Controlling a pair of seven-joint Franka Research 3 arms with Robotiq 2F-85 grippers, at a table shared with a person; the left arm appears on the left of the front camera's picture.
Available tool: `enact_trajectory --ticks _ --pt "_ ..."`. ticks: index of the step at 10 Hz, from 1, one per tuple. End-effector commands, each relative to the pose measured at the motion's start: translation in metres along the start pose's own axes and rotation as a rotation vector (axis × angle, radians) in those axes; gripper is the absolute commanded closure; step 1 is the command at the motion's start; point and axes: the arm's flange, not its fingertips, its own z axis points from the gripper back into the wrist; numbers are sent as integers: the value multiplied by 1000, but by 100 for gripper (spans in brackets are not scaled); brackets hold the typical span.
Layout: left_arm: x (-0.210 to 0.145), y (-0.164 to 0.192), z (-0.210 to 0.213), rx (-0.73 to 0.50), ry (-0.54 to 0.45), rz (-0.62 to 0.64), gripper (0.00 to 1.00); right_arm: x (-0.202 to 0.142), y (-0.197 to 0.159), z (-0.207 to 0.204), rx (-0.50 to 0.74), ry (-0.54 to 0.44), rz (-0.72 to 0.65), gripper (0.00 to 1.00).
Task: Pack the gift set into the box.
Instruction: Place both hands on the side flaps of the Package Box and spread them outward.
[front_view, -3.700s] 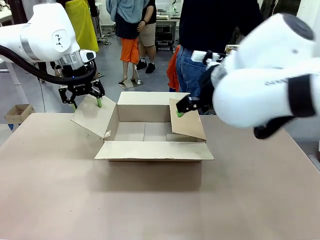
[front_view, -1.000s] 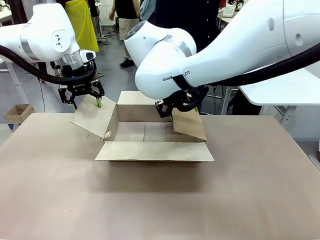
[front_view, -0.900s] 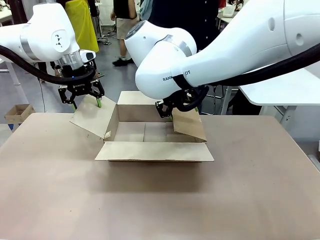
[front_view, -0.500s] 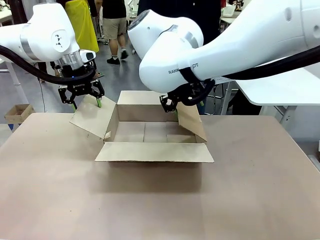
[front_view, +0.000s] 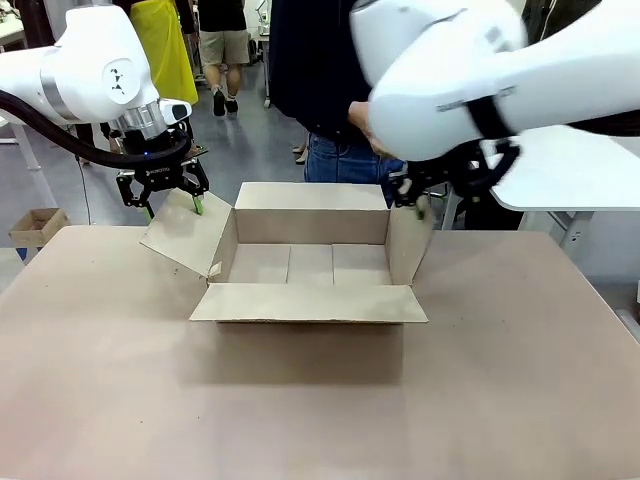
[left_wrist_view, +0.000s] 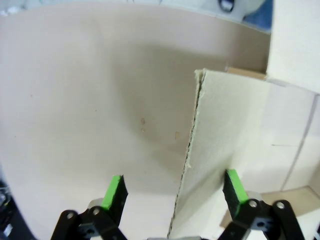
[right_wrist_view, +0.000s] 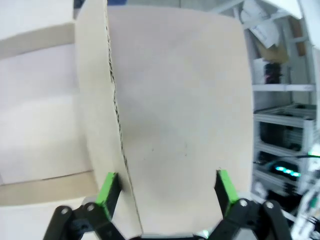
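The left tool (front_view: 172, 207) hangs with its jaws spread, gripping nothing, astride the top edge of the box's left flap (front_view: 187, 238), which leans outward toward 10 o'clock; the right tool (front_view: 417, 203) is likewise spread wide over the top edge of the right flap (front_view: 408, 248), which stands almost upright. The box (front_view: 310, 226) sits open at the middle of the table (front_view: 300, 400), at 4 o'clock from the left tool and 8 o'clock from the right tool; its near flap lies folded out toward 6 o'clock; a person (front_view: 318, 90) stands behind it at 12 o'clock.
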Motion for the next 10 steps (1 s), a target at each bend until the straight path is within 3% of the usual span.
enact_trajectory --ticks 1,2,3,4,5,10 --pt "-1 2 1 19 -8 11 0 -19 -44 -35 206 28 -4 0" --pt "-1 2 1 19 -8 11 0 -23 -53 -57 266 56 -2 0" --pt "-1 2 1 19 -8 11 0 -29 -57 -79 397 19 -26 0" --pt "-1 2 1 19 -8 11 0 -34 -55 -94 415 31 -52 0" --pt "-1 2 1 19 -8 11 0 -15 -57 -57 255 27 -57 0" --pt "-1 2 1 19 -8 11 0 -15 -57 -57 255 27 -57 0"
